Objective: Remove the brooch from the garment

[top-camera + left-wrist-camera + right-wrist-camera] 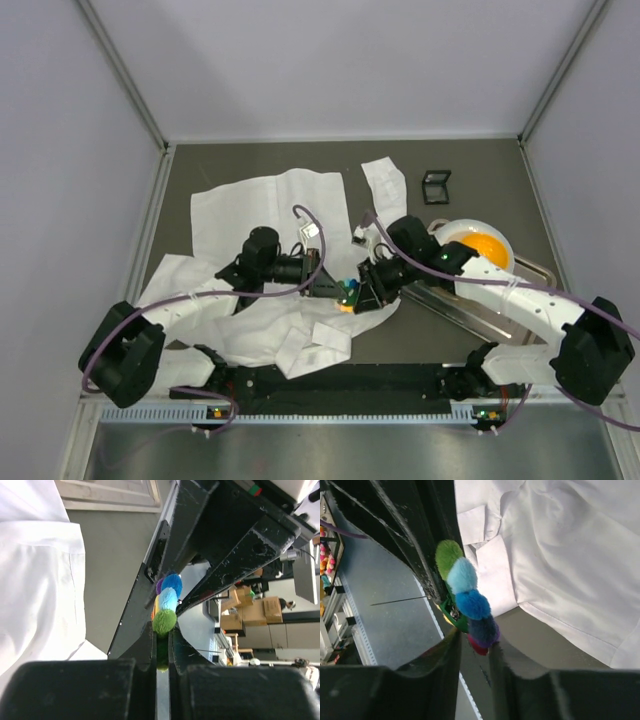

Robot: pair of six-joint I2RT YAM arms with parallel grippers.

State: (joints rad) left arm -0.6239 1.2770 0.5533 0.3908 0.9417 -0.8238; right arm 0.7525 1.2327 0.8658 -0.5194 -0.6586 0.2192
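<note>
**Q:** What is shown, from the largest item down?

**A:** The desk [470,170] carries the garment [250,200], spread flat and creased. The left arm [185,310] and right arm [520,300] meet over the garment's near right part. The brooch [467,592] is held between them, raised above the garment's edge. No cloth is seen hanging from it.

**Q:** How do the jaws stand?

**A:** The left jaws are pressed together on the green petal [164,621]. The right jaws are loosening around the purple petal [484,629] at the opposite end. Each grip takes a soft tuft at the rim, not the brooch's body.

**Q:** What could go wrong?

**A:**
- **Bare pin:** the pin behind the brooch sticks out into the air, clear of the garment. If it catches, drawing away would probably lift or rip the thin fabric.
- **Opposed pull:** two arms pulling apart on plush petals could tear one off or bend the brooch.
- **Shallow grip:** if one pair of jaws lets go, the tuft may slip from the other. The brooch would then drop back onto the garment, where an open pin might snag.
</note>
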